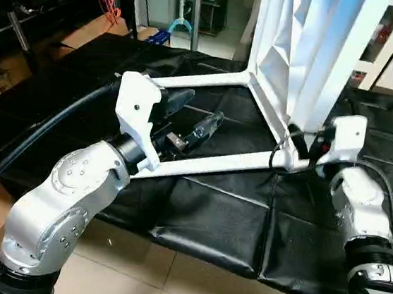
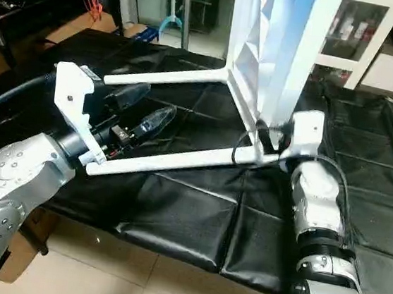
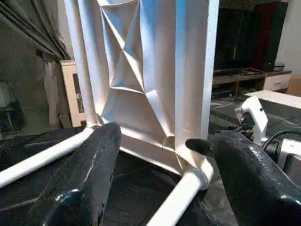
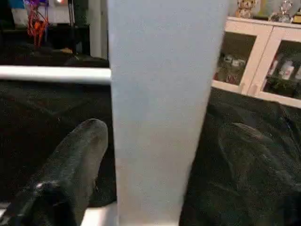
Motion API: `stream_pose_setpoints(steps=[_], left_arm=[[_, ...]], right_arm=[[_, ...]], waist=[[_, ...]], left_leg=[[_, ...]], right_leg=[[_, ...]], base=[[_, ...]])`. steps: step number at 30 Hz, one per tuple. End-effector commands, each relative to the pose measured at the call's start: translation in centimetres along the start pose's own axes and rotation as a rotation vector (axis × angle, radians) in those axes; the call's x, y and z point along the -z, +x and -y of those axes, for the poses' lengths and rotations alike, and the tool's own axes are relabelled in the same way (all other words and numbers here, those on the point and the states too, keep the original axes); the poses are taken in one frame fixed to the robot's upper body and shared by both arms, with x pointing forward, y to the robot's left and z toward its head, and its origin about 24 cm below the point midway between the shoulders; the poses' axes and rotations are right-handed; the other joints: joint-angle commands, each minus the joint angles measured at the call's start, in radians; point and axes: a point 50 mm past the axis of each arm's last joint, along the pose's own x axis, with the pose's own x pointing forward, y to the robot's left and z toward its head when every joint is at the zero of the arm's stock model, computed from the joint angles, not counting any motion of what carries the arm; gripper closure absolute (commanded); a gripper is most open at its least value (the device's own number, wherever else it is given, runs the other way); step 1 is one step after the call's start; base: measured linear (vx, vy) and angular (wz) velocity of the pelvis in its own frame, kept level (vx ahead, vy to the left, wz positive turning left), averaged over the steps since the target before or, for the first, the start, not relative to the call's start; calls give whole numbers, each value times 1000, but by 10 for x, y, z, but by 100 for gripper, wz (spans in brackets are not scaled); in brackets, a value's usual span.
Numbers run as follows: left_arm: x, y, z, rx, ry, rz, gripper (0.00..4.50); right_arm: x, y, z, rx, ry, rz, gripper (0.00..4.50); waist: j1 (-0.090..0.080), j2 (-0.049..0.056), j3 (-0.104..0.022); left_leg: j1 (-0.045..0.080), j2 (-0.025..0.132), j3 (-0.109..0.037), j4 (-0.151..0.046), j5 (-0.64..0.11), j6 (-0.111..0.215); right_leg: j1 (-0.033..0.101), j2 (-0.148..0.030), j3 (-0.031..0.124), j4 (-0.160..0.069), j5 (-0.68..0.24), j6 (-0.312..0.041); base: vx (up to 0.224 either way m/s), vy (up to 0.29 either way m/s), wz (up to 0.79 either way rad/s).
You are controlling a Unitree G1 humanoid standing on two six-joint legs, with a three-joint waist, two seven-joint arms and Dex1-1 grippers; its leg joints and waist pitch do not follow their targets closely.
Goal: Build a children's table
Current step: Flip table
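The tabletop (image 1: 303, 53) is standing on its edge on the black mat (image 1: 217, 213), its ribbed underside facing the robot's left side. Two legs are already sitting in the lower corner sockets and sticking out flat over the mat: the near leg (image 1: 216, 162) and the far leg (image 1: 197, 80). I am judging the job at roughly halfway, since the upper corners are running out of sight and I cannot tell whether anything is fitted there.

The left gripper (image 1: 189, 121) is hovering between the two legs with its black fingers (image 3: 89, 174) spread wide, grasping nothing; the near leg is passing just beside it. The right gripper (image 4: 155, 155) is sitting at the near lower corner with a finger on each side of the tabletop's edge, looking clamped on it and propping the panel upright.

What looks left, as far as I can judge, is fitting the remaining legs and turning the table onto its feet
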Motion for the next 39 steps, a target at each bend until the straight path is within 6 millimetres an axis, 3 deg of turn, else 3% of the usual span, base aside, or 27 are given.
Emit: stream_pose_setpoints(steps=[1, 11, 20, 24, 26, 27, 29, 30, 32, 34, 37, 39], left_arm=[[-5, -1, 0, 9, 25, 6, 100], [-6, -1, -1, 4, 33, 7, 100], [-11, -1, -6, -33, 89, 24, 100], [-23, 0, -16, -76, 162, 51, 67], [-30, 0, -20, -100, 198, 73, 61], [-36, 0, -23, -123, 233, 95, 31], [-40, 0, -25, -139, 260, 107, 24], [-47, 1, -28, -164, 299, 136, 25], [-53, 1, -30, -183, 331, 159, 7], [-59, 1, -30, -181, 378, 173, 7], [-68, 2, -28, -181, 408, 203, 0], [-74, 1, -32, -221, 424, 236, 0]], right_arm=[[-9, 5, 3, 8, -24, 16, 81], [-8, 8, 9, 32, -40, -24, 164], [-17, 12, 14, 43, -47, -9, 234], [-36, 16, 26, 91, -104, 20, 256], [-51, 19, 33, 116, -147, 46, 259], [-66, 21, 40, 132, -189, 71, 262], [-76, 23, 43, 141, -213, 89, 262], [-94, 24, 50, 156, -266, 115, 262], [-112, 25, 57, 178, -310, 132, 262], [-127, 25, 64, 209, -361, 137, 262], [-145, 25, 70, 243, -439, 155, 263], [-161, 25, 72, 250, -510, 182, 268]], waist=[[-6, -6, -67], [-5, -5, -66], [-5, -6, -66], [-6, -2, -66], [-6, -8, -69], [-2, -9, -67], [1, -8, -71], [4, -10, -75], [9, -10, -86], [16, -11, -91], [24, -11, -92], [28, -13, -85]], left_leg=[[29, 37, -26, -96, -327, -26], [30, 38, -24, -96, -334, -24], [30, 38, -25, -96, -334, -23], [28, 38, -27, -96, -335, -28], [29, 36, -25, -92, -310, -21], [27, 34, -20, -87, -274, 1], [23, 34, -19, -83, -233, 15], [19, 33, -19, -78, -175, 37], [15, 30, -17, -64, -66, 80], [1, 24, -14, -48, 52, 154], [-6, 24, -12, -37, 101, 208], [-6, 28, -10, -39, 32, 193]], right_leg=[[28, -17, 14, -72, -269, -213], [26, -17, 13, -72, -266, -223], [27, -18, 13, -72, -264, -218], [28, -18, 13, -70, -266, -221], [30, -17, 12, -68, -243, -230], [29, -17, 14, -68, -222, -242], [35, -21, 14, -64, -201, -246], [37, -21, 13, -59, -159, -257], [41, -19, 12, -45, -61, -279], [37, -16, 11, -31, 58, -307], [28, -13, 9, -24, 84, -318], [23, -13, 8, -32, -18, -312]], base=[[0, 0, 0], [0, 0, 0], [0, 0, 0], [0, 0, 0], [0, 0, 0], [0, 0, 0], [0, 0, 0], [0, 0, 0], [0, 0, 0], [0, 0, 0], [0, 0, 0], [0, 0, 0]])
